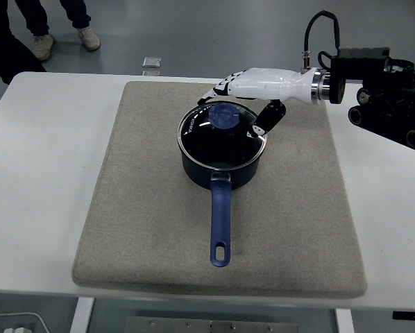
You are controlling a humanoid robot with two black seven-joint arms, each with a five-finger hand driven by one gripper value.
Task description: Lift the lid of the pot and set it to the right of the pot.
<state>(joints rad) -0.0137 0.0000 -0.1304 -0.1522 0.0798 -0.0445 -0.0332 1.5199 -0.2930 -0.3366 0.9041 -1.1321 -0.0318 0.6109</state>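
While the lid (222, 132) sits seated on the pot (221, 156), we have our right hand (252, 90) reaching in from the right edge, its white palm level above the far right rim and its fingers (221, 90) arched over the blue knob (225, 116), with the dark thumb (268, 118) hanging down on the right side of the lid. We read this as a hand cupped to close on the knob from above, since the knob is the only easy purchase on a glass lid; the digits look spread around it and not yet clamped, though we cannot say for sure whether a fingertip touches it. The pot stands near the middle of the grey mat (124, 208) on the white counter (41, 173), its long blue handle (221, 222) pointing toward us, which leaves the knob free from the far side and keeps the handle clear of the arm. The mat to the right of the pot is bare, a fitting place to set the lid down. In our judgement the lift has not begun, and the next move calls for closing on the knob and raising straight up so the pot stays put. Our left hand does not show. A person's legs (27, 21) stand beyond the counter's far left corner
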